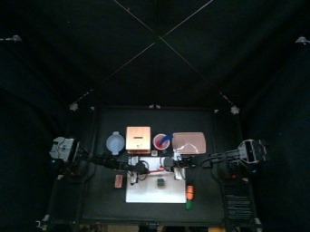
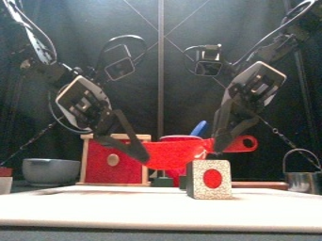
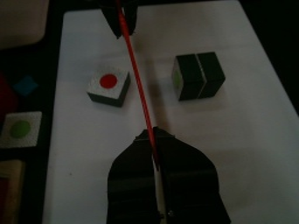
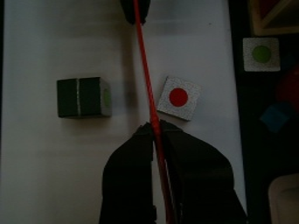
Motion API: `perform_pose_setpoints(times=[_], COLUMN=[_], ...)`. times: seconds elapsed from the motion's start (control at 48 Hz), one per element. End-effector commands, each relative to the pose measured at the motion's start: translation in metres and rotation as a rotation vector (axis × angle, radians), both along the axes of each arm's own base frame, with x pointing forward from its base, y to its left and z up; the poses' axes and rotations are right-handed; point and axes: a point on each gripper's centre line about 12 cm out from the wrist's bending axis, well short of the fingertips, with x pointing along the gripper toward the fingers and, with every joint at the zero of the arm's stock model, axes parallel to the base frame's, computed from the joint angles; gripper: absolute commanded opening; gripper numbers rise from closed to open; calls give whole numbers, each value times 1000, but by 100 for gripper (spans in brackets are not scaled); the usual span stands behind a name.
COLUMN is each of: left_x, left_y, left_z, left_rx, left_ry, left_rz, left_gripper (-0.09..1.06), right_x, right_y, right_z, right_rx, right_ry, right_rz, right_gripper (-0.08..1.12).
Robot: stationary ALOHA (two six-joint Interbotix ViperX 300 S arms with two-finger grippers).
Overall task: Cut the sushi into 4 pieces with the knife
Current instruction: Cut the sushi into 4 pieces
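Observation:
A thin red knife (image 3: 135,79) runs edge-on from my left gripper (image 3: 152,136) to my right gripper (image 4: 152,129). Each gripper is shut on one end of it, above the white cutting board (image 3: 233,149). On one side of the blade a single sushi piece (image 3: 107,85) lies with its white face and red centre up. On the other side stands a dark green block (image 3: 198,76) of two joined pieces. The front view shows the block low between the two grippers, its red-centred end facing the camera.
Behind the board stand a wooden box (image 2: 113,160) with a red drawer front, a blue-grey bowl (image 2: 51,169), and a red cup (image 2: 183,146) holding a blue knife (image 2: 199,127). A metal pail (image 2: 302,171) is at the right. A white piece with a green dot (image 4: 263,52) lies off the board.

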Motion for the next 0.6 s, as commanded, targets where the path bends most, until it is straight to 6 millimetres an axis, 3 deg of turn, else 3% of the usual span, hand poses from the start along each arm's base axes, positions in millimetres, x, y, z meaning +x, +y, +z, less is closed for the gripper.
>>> perform_pose_setpoints(times=[0.021,0.354,0.604], left_x=[5,10,19], left_y=[-6,-28,-42], left_z=[28,35,16], left_rx=[14,1,-21], left_ry=[-85,-110,-68], left_rz=[-38,-89,-90], left_gripper=[12,13,13], right_x=[-4,-15,-19], right_y=[-3,30,37], right_z=[17,22,14], right_rx=[19,76,102], right_ry=[-54,-67,-49], right_rz=[-26,28,24], right_gripper=[5,5,5])
